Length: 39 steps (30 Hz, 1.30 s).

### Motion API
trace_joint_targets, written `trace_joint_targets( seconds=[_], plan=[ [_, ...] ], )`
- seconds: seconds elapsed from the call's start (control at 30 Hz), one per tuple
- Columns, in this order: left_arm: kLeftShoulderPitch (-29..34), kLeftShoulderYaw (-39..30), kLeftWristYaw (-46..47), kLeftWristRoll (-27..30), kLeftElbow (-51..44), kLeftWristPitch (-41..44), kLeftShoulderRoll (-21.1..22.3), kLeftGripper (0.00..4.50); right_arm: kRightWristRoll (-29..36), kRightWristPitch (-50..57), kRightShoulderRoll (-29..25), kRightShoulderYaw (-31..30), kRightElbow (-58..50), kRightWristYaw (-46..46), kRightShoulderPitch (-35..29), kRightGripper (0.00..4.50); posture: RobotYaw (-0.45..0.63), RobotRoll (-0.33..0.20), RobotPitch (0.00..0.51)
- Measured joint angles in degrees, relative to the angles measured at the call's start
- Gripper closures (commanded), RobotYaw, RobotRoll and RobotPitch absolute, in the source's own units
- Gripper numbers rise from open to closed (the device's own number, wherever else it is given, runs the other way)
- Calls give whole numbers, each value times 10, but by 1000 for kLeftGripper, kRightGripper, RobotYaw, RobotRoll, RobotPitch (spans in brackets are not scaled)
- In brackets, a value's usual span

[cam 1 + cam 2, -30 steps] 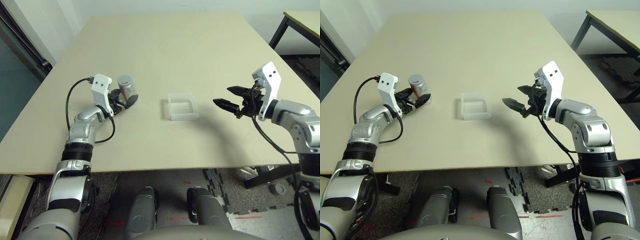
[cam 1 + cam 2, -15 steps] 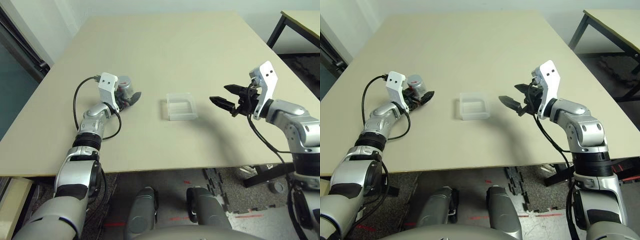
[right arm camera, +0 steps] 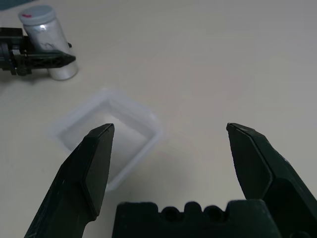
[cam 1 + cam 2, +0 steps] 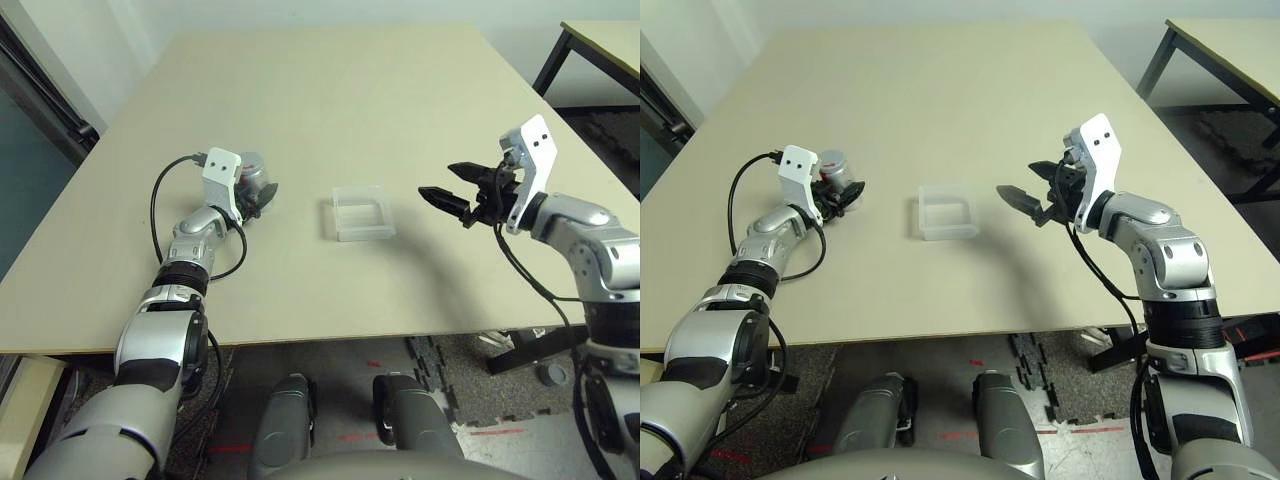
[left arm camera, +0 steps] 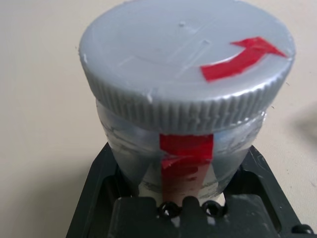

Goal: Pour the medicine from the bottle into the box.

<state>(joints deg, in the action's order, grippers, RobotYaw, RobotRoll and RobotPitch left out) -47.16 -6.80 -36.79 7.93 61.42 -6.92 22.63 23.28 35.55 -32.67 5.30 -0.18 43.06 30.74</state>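
Note:
The silver-grey bottle (image 4: 252,170) with its red label band stands upright on the left part of the table, grey cap (image 5: 183,74) on. My left gripper (image 4: 262,192) is shut on the bottle's lower body, one black finger (image 3: 44,59) lying along each side. The clear plastic box (image 4: 360,233) rests mid-table, to the right of the bottle and empty as far as I can see. To the right of the box my right gripper (image 4: 438,180) hovers above the table, open, pointing at the box (image 3: 106,124) with nothing between its fingers.
The beige table (image 4: 330,90) stretches far back behind the bottle and box. A second table (image 4: 600,40) stands off to the back right. The table's near edge runs beneath both arms.
My left gripper has slid forward until the bottle sits between its fingers. The right gripper has edged slightly toward the box and stayed open.

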Motion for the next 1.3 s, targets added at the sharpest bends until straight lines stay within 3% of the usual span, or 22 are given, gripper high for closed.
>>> trace_joint_targets(
  seconds=[0.13,0.33,0.67,1.3],
  plan=[
    [-12,3,-86,16,-45,47,9,1964,5,2,0,-5,17,29,33,0,44,0,80],
    [1,59,-277,59,-263,194,45,1964,28,20,-1,-49,27,117,118,0,73,0,76],
    [52,115,-367,113,-475,377,77,1964,55,59,25,-98,1,175,180,0,94,0,54],
    [31,162,-377,114,-490,366,70,1964,62,77,70,-136,-4,179,203,0,98,0,54]
  ],
)
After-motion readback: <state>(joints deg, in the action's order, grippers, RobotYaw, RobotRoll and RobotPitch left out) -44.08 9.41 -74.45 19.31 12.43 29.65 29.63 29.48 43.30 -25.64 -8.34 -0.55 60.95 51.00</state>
